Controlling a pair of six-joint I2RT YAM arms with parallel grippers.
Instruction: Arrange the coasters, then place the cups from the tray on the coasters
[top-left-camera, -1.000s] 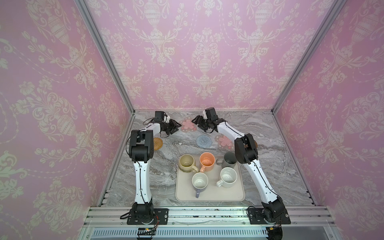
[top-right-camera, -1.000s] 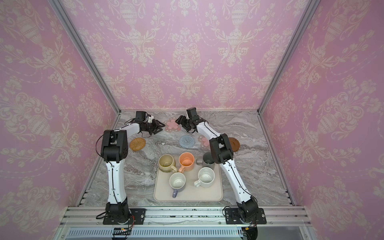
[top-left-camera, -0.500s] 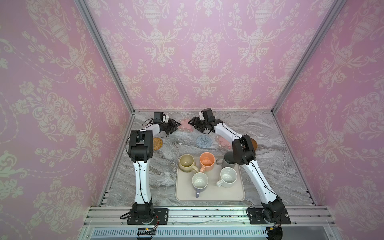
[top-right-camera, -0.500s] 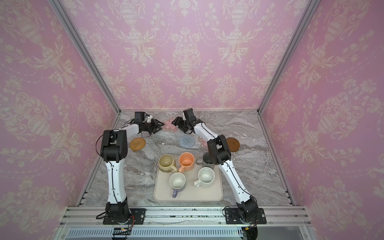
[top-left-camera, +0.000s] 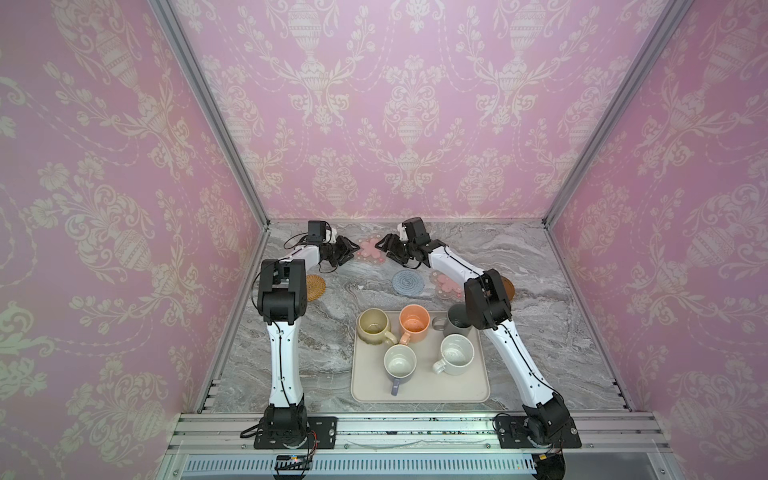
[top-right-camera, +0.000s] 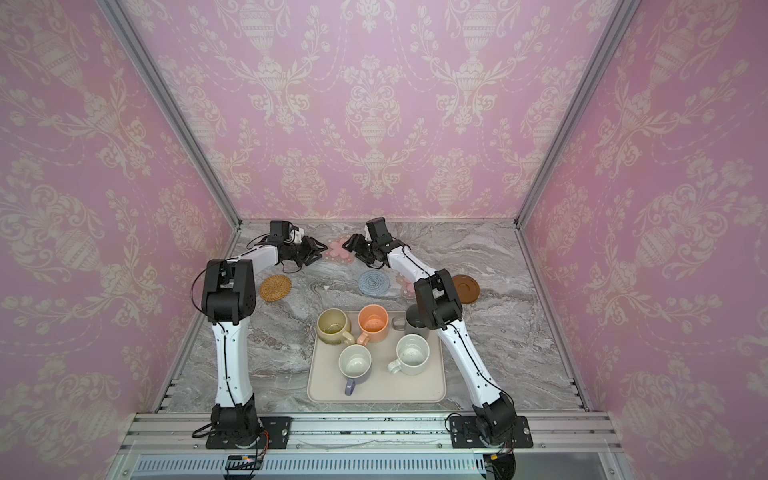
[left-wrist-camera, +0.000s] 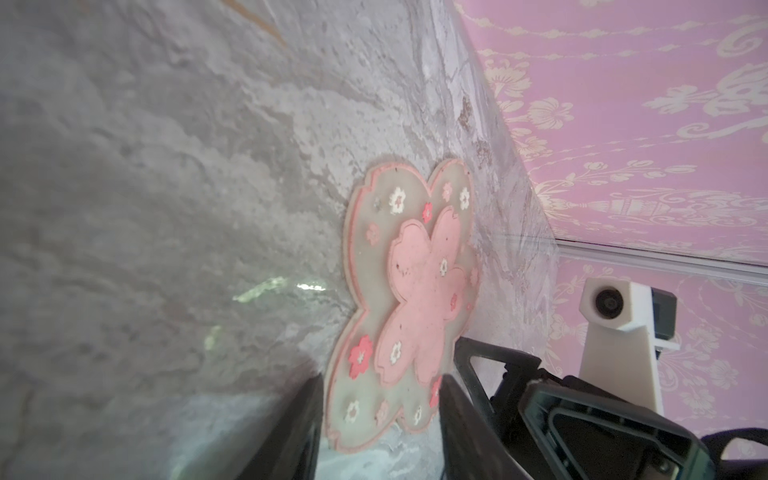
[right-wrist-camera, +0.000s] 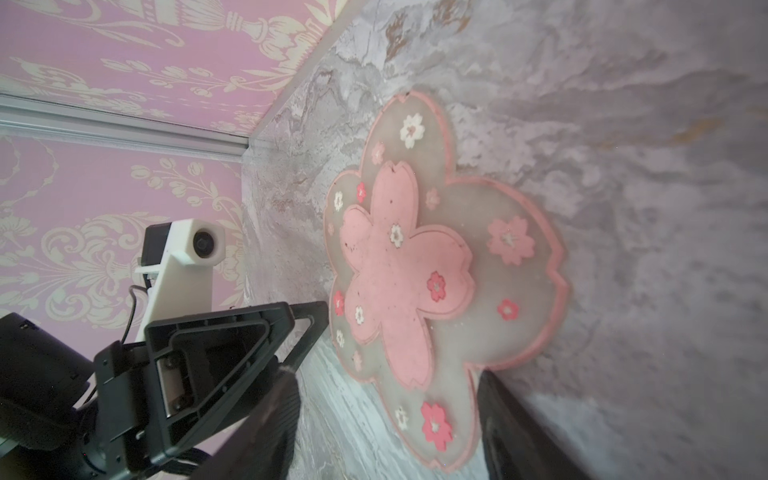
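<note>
Five upright mugs (top-left-camera: 413, 323) crowd the cream tray (top-left-camera: 419, 392); five coasters (top-left-camera: 407, 283) lie flat, scattered beyond it.

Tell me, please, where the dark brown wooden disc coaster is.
The brown wooden coaster lies on the marbled table, right of centre in both top views, beside the right arm's elbow, beyond the cream tray.

Grey marbled tabletop (top-left-camera: 324, 340) fills the lower middle of the frame. Pink damask wallpaper (top-left-camera: 407, 104) rises behind and on both sides. A ribbed aluminium rail (top-left-camera: 399, 428) crosses the bottom.
</note>
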